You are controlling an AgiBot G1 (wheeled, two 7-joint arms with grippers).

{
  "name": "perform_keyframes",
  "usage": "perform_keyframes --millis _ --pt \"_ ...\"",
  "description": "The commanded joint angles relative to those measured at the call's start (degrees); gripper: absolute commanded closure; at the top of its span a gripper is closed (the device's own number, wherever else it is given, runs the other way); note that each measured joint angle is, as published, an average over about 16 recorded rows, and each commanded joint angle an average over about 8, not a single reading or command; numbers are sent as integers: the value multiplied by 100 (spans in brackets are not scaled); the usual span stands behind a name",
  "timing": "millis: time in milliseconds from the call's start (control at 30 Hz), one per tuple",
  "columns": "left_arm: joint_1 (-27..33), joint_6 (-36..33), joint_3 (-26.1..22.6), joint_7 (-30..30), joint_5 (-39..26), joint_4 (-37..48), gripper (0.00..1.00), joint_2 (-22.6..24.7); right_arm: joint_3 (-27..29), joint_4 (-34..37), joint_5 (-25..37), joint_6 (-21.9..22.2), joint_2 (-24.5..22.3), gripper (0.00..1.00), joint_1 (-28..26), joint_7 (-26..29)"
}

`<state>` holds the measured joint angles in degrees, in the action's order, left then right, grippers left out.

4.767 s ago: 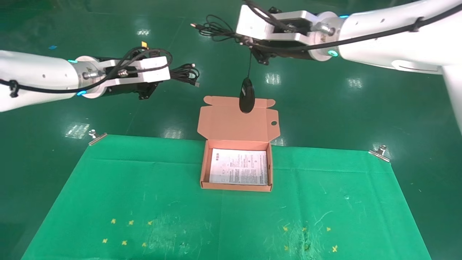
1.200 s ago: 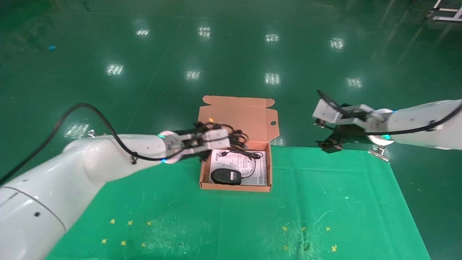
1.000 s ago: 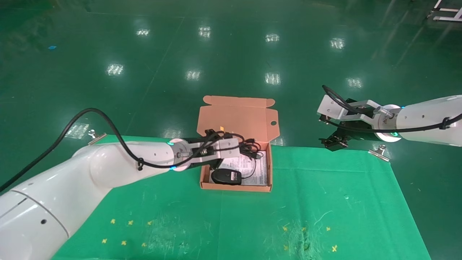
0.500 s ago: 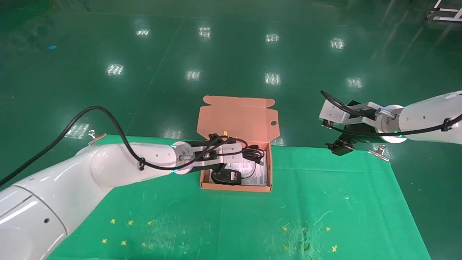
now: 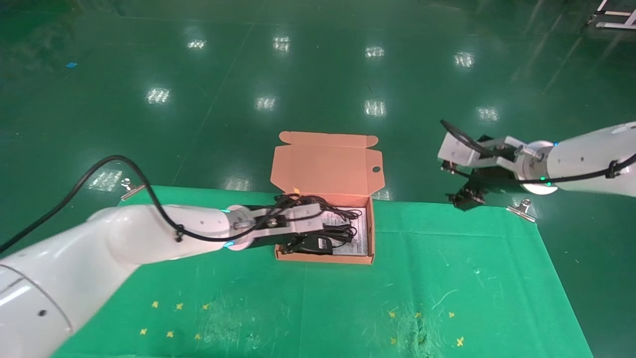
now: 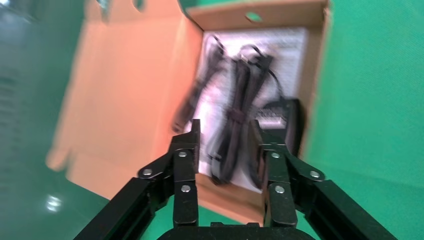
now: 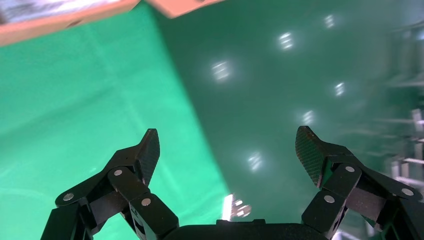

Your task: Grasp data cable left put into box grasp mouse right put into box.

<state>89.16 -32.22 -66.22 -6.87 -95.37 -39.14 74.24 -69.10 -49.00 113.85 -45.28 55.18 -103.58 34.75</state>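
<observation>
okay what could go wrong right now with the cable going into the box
The left hand sits open, well above the box, straddling the data cable; pulling away could snag a loop and drag it out. The cable partly overlies the mouse, so the pile might later stop the lid closing.

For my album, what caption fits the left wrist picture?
Left gripper open around the cable lying beside the mouse in the box.

No words or numbers can be read: the white printed paper sheet (image 5: 360,233) inside the shallow salmon-orange cardboard box (image 5: 323,258) carries dense lines of print (too small and blurred to make out).
</observation>
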Motion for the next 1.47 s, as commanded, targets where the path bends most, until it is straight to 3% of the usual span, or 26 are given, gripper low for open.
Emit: perform_keyframes --millis 33,233,433,1200,1267,1467 --pt "30 -60 5 -183 1 -87 0 -118 27 1 39 98 8 0 -50 10" --pt "452 140 24 -499 -287 -151 0 -301 47 -65 238 352 -19 0 -249 -222" --pt "492 61 205 -546 -190 -236 0 -466 221 -179 67 278 -103 0 -175 -351" --pt "-775 -2046 2081 -485 1969 -1486 0 -1812 2202 -1067 -2762 -1404 -848 0 1529 -1149" --pt "-886 -2231 2246 -479 2159 -1596 10 -1931 2377 -1145 -3012 -1552 -913 0 1680 -1219" --pt "-1139 -2651 2620 -467 2589 -1845 15 -2199 2772 -1322 -3576 -1888 -1062 0 2019 -1378"
